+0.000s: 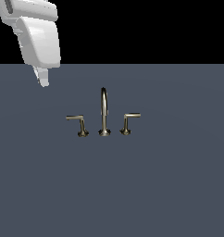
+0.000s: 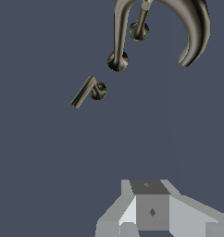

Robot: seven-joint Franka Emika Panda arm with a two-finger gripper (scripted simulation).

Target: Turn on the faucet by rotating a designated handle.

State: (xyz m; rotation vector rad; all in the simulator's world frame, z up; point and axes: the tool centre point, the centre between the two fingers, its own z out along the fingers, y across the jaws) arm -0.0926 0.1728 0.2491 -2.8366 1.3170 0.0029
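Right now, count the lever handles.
2. One handle stands on the exterior view's left of the spout, the other handle on its right. Both show fully there; none seems hidden.

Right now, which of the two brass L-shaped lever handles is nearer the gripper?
The brass handle on the exterior view's left; the white gripper hovers above that side, its twin lies beyond the spout.

Open grey bench (image 1: 169, 185) surrounds the faucet (image 1: 103, 113) on every side. The designated handle (image 1: 78, 123) stands at the exterior view's left, its lever pointing outward into free space. The arched spout (image 1: 104, 107) rises just beside it, and the twin handle (image 1: 129, 121) lies beyond. The gripper (image 1: 42, 78) hangs well apart, above and to the left.
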